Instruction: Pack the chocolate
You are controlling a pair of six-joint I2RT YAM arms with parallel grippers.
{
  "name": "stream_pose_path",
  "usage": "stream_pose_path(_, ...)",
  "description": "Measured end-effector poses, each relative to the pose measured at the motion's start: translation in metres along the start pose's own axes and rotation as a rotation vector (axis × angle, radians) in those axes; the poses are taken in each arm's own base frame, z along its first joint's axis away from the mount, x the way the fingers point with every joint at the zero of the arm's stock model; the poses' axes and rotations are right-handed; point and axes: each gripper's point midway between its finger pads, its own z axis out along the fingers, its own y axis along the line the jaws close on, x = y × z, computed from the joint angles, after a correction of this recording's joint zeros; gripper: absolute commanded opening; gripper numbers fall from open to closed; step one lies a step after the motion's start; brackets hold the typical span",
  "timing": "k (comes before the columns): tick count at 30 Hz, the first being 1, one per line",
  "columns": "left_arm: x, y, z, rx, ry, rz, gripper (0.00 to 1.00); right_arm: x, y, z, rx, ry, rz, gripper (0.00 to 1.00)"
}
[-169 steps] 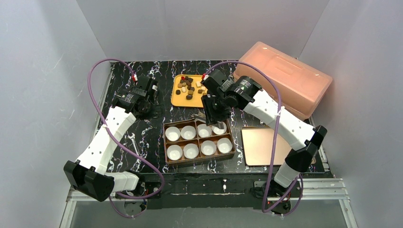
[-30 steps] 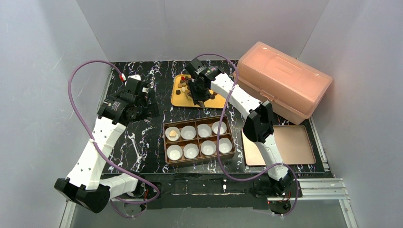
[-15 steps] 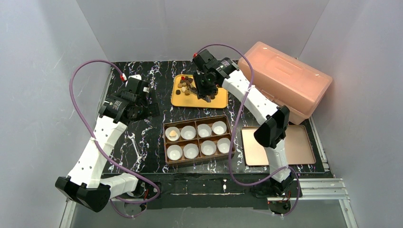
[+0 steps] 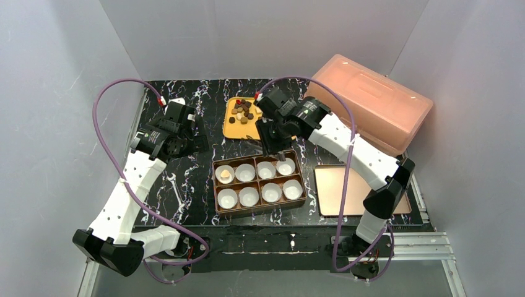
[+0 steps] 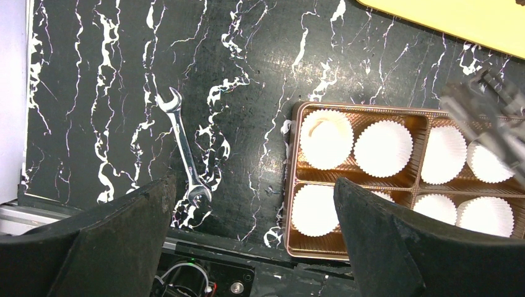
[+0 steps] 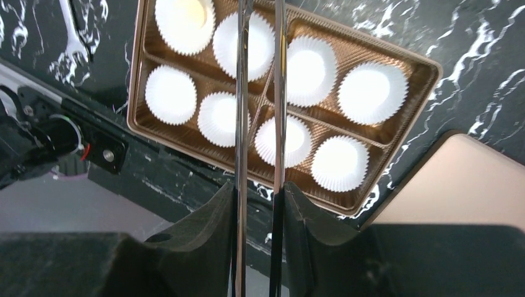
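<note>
a: what lay nearest you?

b: the box [image 6: 371, 46] sat at my edge of the table [image 4: 204, 93] with eight paper cups [image 6: 368, 93] in it. one cream piece of chocolate [image 4: 225, 176] was in the far-left cup, and the other seven looked bare. a copper lid [image 4: 337, 189] lay just beside the box on the right and a wrench [image 5: 186, 154] lay on the left.

a: and the tools?

b: my left tool [image 5: 254, 192] hovered over the table left of the box, spread wide with nothing in it. my right tool [image 6: 259, 189] was pinched on a pair of tweezers [image 6: 241, 93] above the box. the tips ran out of the wrist view and were too small from above, so i couldn't tell whether they carried a piece.

a: where was the rest of the chocolate?

b: farther back there was a heap [image 4: 245, 111] of dark, light brown and cream pieces on the yellow tray [image 4: 232, 130]. the pink case [image 4: 371, 99] stood beyond on the right.

a: how did you expect it to handle?

b: i judged the pieces light, hard and smooth. the round ones seemed likely to roll or squirt out of the tips. i'd have pinched across the middle, or the flat faces on cubes, and only gently. the pleated cups looked flimsy enough to shift at a nudge.
</note>
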Motion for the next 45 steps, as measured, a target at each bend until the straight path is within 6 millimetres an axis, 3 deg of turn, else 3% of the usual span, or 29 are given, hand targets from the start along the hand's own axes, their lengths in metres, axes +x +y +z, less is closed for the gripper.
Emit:
stream_pose_path(6, 0.001, 0.0, 0.001, -0.001, 0.004, -0.001, 1.0, 0.029, 0.02, 0.01, -0.011, 0.069, -0.039, 0.31)
stream_pose_path(13, 0.001, 0.0, 0.001, -0.002, 0.004, -0.001, 1.0, 0.046, 0.027, 0.018, -0.009, 0.109, -0.045, 0.31)
stream_pose_path(45, 0.005, 0.001, 0.004, -0.009, 0.015, 0.002, 1.0, 0.061, 0.028, 0.031, 0.009, 0.152, -0.038, 0.39)
